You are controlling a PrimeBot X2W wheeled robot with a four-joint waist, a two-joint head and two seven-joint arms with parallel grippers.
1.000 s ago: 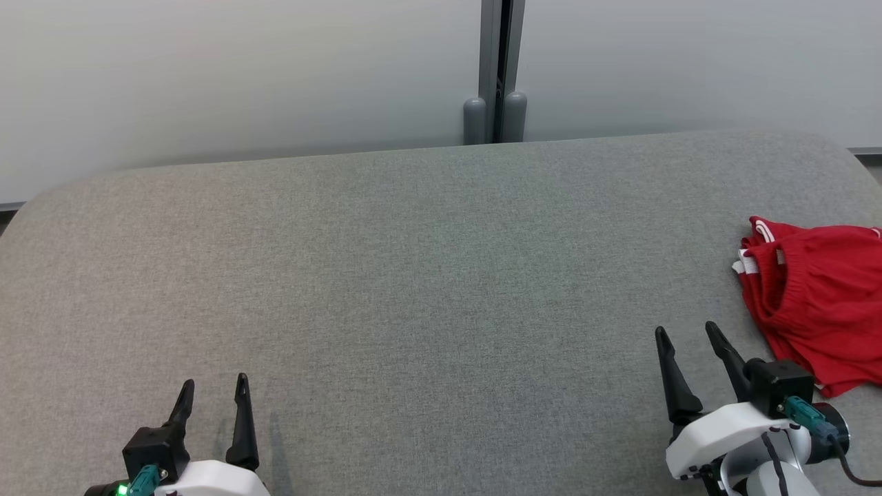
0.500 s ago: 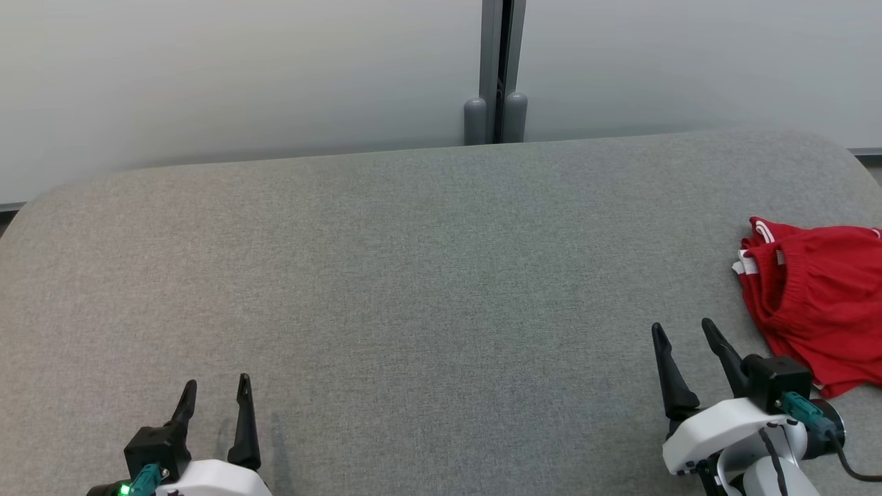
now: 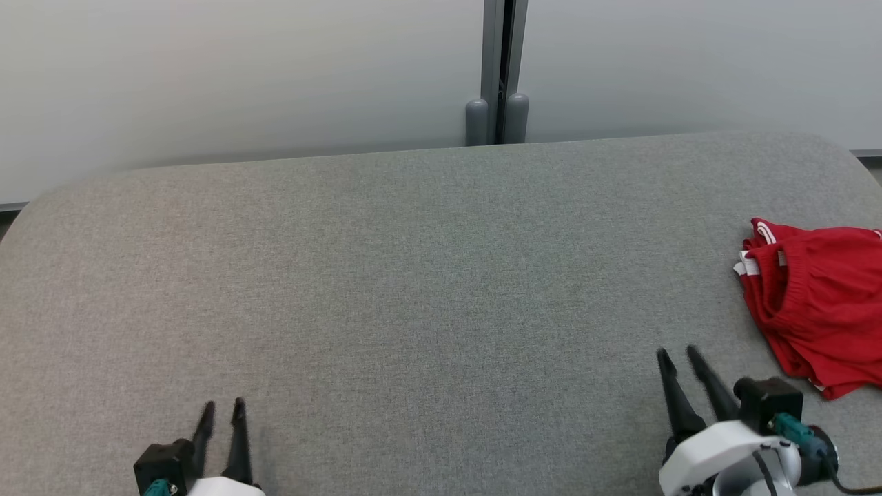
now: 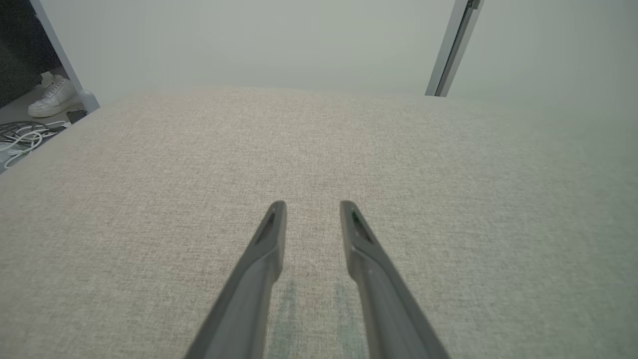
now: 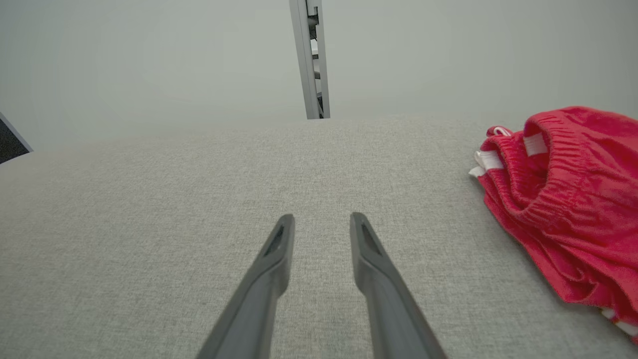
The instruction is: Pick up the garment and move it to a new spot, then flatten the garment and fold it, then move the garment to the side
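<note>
Lying near right end effector (image 3: 677,352): garment (image 3: 820,303)

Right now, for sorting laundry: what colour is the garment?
Garment red, white trim; right wrist view.

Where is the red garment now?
Head view: the red garment lies bunched on the far right of the grey surface, just right of the right gripper, untouched.

The crumpled bright red fabric garment (image 3: 820,303) is showing narrow white stripes and white tabs along its gathered waistband. The broad cloth-covered table (image 3: 413,275) is showing a plain heathered grey. The left gripper (image 3: 224,404) and right gripper (image 3: 677,352) are both showing black, the right one's wrist shell (image 3: 716,448) showing white with a teal plug (image 3: 789,426). The smooth wall panels (image 3: 207,69) are showing pale grey-white.
</note>
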